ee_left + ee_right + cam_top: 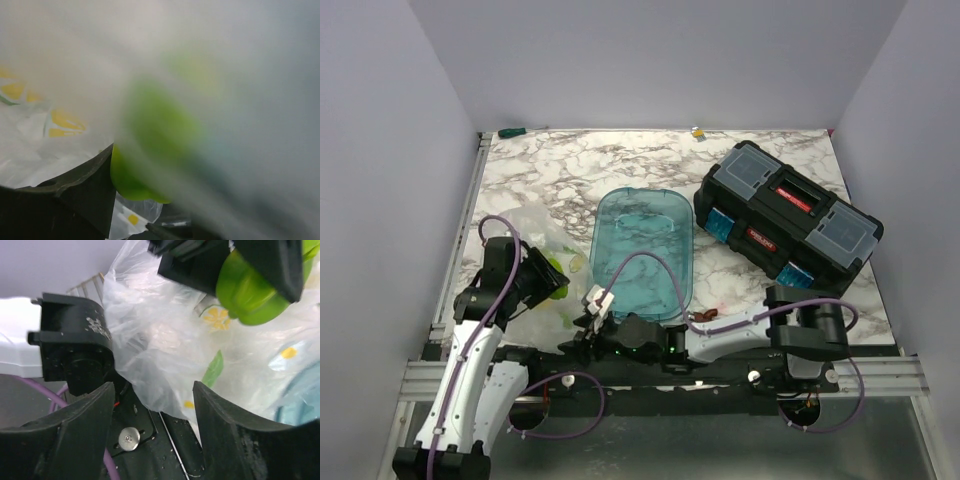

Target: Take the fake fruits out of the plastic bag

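Top external view: the plastic bag (532, 235) lies crumpled on the desk (620, 165), just left of the teal tray (642, 255), which holds no fruit. Its long axis runs roughly far-to-near, beside the tray's long side; which end is the mouth cannot be told. The left claw (542, 280) pinches a light green fruit (558, 277) over the bag's near part, seemingly bare of film. The right claw (152, 390) stands spread, with bag folds before it, unpinched. Judged early: one fruit gripped, none set down, others not discernible.
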`<state>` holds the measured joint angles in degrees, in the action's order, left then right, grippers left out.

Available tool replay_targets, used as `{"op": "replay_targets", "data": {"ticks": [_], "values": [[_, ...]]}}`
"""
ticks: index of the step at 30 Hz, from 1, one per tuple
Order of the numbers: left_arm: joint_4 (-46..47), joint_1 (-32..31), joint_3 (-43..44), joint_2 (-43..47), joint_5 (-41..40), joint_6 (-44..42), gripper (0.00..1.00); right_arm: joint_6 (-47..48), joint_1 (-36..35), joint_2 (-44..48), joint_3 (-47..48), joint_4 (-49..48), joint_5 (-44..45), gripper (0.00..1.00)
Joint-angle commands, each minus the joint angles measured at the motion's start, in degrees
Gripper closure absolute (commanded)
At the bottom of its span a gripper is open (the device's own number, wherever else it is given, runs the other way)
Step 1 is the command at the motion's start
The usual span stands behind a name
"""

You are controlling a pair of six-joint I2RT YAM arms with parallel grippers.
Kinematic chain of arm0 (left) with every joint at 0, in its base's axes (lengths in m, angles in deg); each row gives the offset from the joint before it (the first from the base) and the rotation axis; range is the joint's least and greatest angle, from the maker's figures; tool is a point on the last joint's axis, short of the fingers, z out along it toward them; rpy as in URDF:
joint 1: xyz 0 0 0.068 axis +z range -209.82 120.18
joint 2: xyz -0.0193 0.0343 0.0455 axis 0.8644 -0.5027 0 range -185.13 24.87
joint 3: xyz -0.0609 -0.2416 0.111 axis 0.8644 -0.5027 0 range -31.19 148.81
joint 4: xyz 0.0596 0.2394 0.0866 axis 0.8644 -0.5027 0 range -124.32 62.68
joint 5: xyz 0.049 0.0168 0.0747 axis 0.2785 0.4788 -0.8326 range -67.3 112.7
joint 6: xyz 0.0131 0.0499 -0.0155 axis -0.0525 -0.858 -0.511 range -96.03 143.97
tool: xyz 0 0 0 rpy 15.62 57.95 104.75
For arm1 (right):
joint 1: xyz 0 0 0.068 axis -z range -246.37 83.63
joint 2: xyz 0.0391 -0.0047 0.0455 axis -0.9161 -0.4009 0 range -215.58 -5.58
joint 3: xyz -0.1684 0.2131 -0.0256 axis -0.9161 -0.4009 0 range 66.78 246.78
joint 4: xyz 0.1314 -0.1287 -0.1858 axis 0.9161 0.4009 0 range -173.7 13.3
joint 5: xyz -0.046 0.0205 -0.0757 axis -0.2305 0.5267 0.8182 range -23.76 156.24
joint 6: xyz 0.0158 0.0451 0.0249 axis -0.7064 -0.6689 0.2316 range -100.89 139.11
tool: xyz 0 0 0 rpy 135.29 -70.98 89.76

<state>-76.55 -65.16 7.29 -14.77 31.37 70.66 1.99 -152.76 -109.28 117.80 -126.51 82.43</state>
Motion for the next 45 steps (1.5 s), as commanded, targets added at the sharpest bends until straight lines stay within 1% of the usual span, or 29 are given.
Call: {"op": "replay_targets", "data": {"ticks": [1, 3, 5, 6, 9, 11, 13, 17, 19, 20, 24, 27, 30, 34, 37, 38, 42, 45], "values": [[-0.02, -0.91, -0.33, 4.09, 9.33, -2.73, 0.63, -2.38, 0.26, 6.79, -3.64, -0.53, 5.87, 0.31], [2.83, -1.05, -2.88, 6.29, 14.26, -2.08, 0.63, -3.25, 0.21, 10.27, -5.52, 1.29, 9.92, 0.29], [6.30, -1.19, -6.16, 8.53, 17.76, 0.60, 0.63, -4.03, 0.37, 13.68, -6.63, 4.28, 14.89, 0.25], [8.39, -1.30, -8.04, 9.56, 19.44, 2.00, 0.63, -4.82, 0.42, 15.31, -6.81, 6.70, 18.20, 0.22], [13.08, -2.32, -10.92, 11.20, 23.62, 4.17, 0.63, -9.35, 2.28, 18.58, -6.48, 16.05, 24.02, 0.20], [15.12, -4.08, -11.12, 12.04, 23.80, 4.54, 0.63, -13.02, 4.48, 20.55, -6.83, 22.09, 25.71, 0.20], [17.18, -7.00, -10.66, 12.77, 22.79, 4.61, 0.63, -15.65, 6.77, 22.87, -8.46, 24.98, 26.48, 0.19], [19.63, -15.76, -8.25, 11.57, 18.53, 4.97, 0.63, -20.07, 11.64, 29.75, -13.06, 29.18, 25.49, 0.19], [20.34, -19.25, -6.32, 9.40, 17.62, 3.42, 0.63, -20.93, 13.28, 33.64, -14.98, 32.22, 26.35, 0.19], [20.81, -20.59, -5.38, 7.95, 17.49, 2.57, 0.63, -20.81, 14.13, 35.36, -15.81, 33.79, 26.86, 0.16], [24.03, -26.93, -2.16, 2.85, 16.24, 0.85, 0.63, -19.46, 20.89, 44.10, -17.72, 40.21, 25.28, 0.15], [26.72, -31.89, 0.63, -1.77, 15.21, 0.83, 0.62, -14.66, 22.74, 49.92, -18.47, 42.64, 24.73, 0.13], [27.92, -35.81, 3.88, -7.33, 13.66, 0.38, 0.62, -12.06, 23.09, 54.23, -17.84, 47.67, 26.90, 0.09], [29.28, -37.36, 7.44, -14.27, 14.07, 0.75, 0.62, -16.08, 23.18, 58.37, -17.55, 54.17, 28.59, 0.09], [29.88, -38.52, 11.12, -19.68, 13.83, -1.13, 0.61, -18.85, 23.22, 61.30, -19.36, 55.08, 28.66, 0.07], [28.55, -38.90, 12.83, -22.28, 12.49, -2.56, 0.61, -19.71, 23.32, 62.18, -19.66, 55.67, 28.68, 0.07], [18.42, -39.83, 22.84, -34.84, 6.52, -7.75, 0.61, -22.15, 23.30, 64.66, -20.21, 56.78, 26.83, 0.07], [17.75, -40.78, 25.17, -40.80, 2.39, -9.40, 0.60, -22.34, 23.30, 65.03, -19.99, 57.09, 26.40, 0.07]]}}
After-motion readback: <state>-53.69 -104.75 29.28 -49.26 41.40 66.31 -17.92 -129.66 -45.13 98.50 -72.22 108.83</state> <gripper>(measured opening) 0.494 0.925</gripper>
